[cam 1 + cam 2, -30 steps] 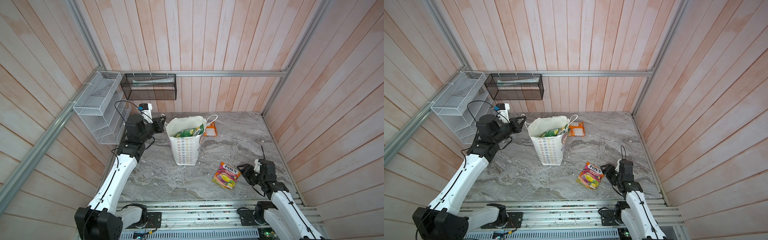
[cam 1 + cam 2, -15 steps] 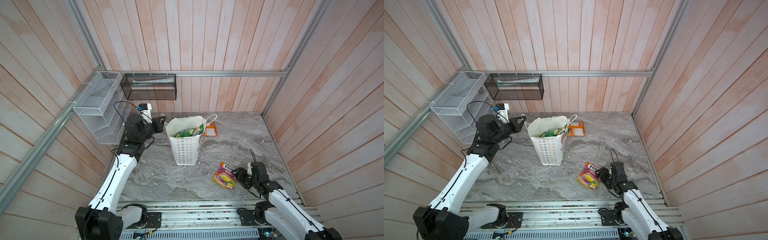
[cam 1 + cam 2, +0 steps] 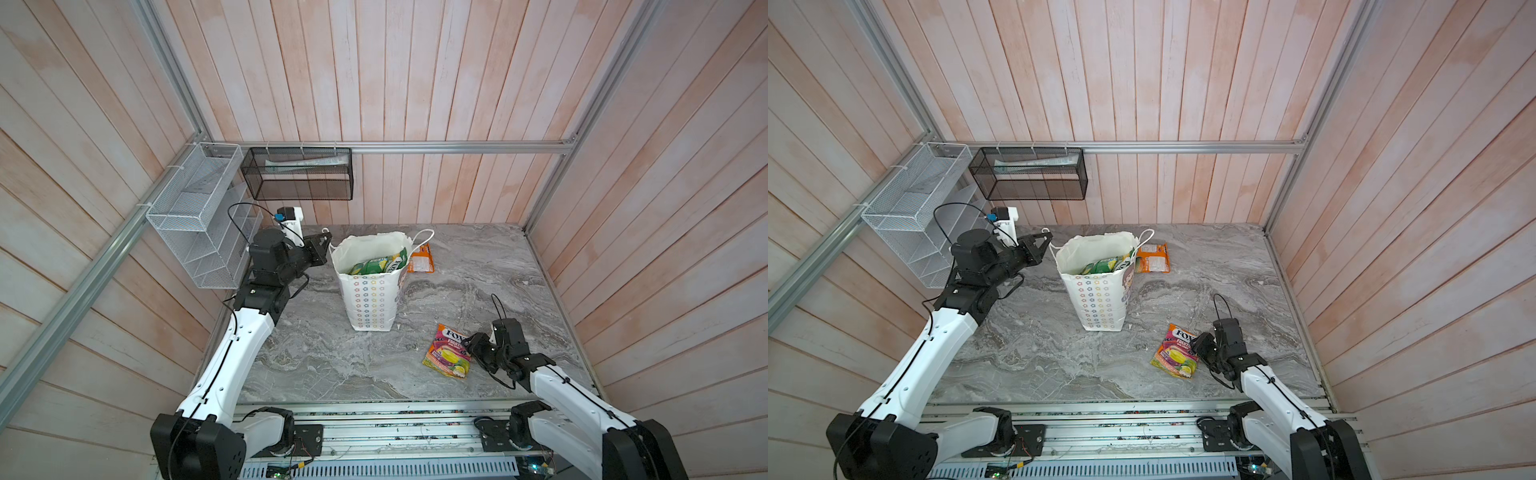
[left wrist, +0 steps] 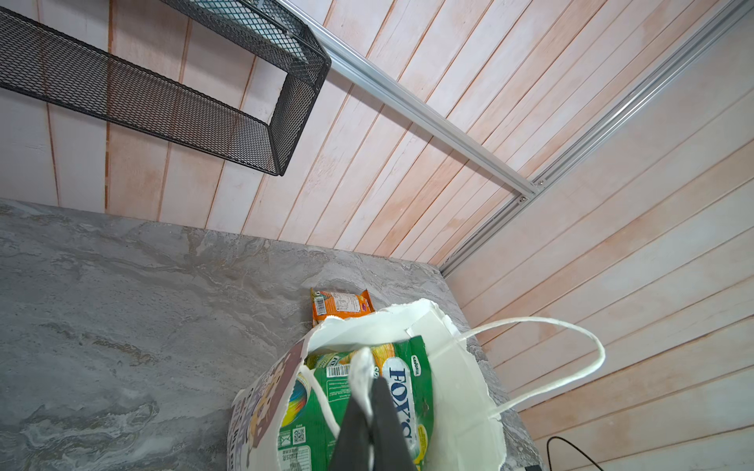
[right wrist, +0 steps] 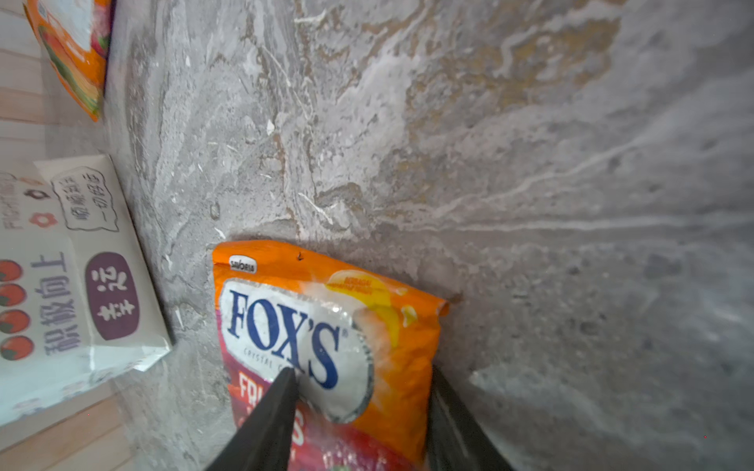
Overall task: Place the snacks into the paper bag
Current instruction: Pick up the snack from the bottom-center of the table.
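The white paper bag (image 3: 372, 299) (image 3: 1100, 303) stands upright mid-table with green snacks (image 3: 380, 266) (image 4: 322, 407) inside. My left gripper (image 3: 326, 241) (image 4: 369, 375) is shut on the bag's white left handle, above the rim. An orange-pink FOX'S pouch (image 3: 448, 351) (image 3: 1177, 351) (image 5: 326, 326) lies flat near the front right. My right gripper (image 3: 469, 347) (image 5: 363, 373) is low at the pouch's right edge. Its jaws are apart: one finger rests on the pouch's face, the other stands beside its edge. An orange pouch (image 3: 422, 262) (image 4: 340, 304) lies behind the bag.
A black mesh basket (image 3: 299, 174) hangs on the back wall and a white wire rack (image 3: 199, 216) on the left wall, close behind my left arm. Wooden walls close in the grey marble table (image 3: 332, 357) on three sides.
My right arm has moved left, bringing its gripper from beside the FOX'S pouch onto its right edge, with the jaws narrowing. The left arm and bag have not moved.
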`<state>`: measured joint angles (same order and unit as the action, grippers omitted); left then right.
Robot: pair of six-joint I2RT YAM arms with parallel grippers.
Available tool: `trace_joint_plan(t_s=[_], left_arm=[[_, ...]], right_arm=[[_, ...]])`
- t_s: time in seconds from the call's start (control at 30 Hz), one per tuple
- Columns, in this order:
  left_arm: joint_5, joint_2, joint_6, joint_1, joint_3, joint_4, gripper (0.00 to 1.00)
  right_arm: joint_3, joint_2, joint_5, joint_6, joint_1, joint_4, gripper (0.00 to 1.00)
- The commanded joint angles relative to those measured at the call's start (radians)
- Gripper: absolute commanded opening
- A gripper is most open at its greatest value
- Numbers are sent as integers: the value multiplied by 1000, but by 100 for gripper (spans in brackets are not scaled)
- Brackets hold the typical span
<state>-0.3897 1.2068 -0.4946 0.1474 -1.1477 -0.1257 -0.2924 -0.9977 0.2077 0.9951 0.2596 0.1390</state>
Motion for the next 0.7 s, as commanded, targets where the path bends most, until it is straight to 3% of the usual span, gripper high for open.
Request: trace_joint_plan(t_s=[0.0, 0.2, 0.43, 0.67], left_arm=[[-19, -21, -5, -7, 7, 58, 0], [-22, -24, -6, -7, 6, 60, 0], [-26, -23, -9, -6, 8, 64, 0], [-25, -24, -10, -7, 8, 63, 0]], right_arm=[[6, -35, 4, 1, 7, 2, 42], [59, -49, 27, 22, 7, -73, 22], [-3, 23, 26, -4, 7, -62, 0], [-138, 81, 15, -48, 7, 6, 0]])
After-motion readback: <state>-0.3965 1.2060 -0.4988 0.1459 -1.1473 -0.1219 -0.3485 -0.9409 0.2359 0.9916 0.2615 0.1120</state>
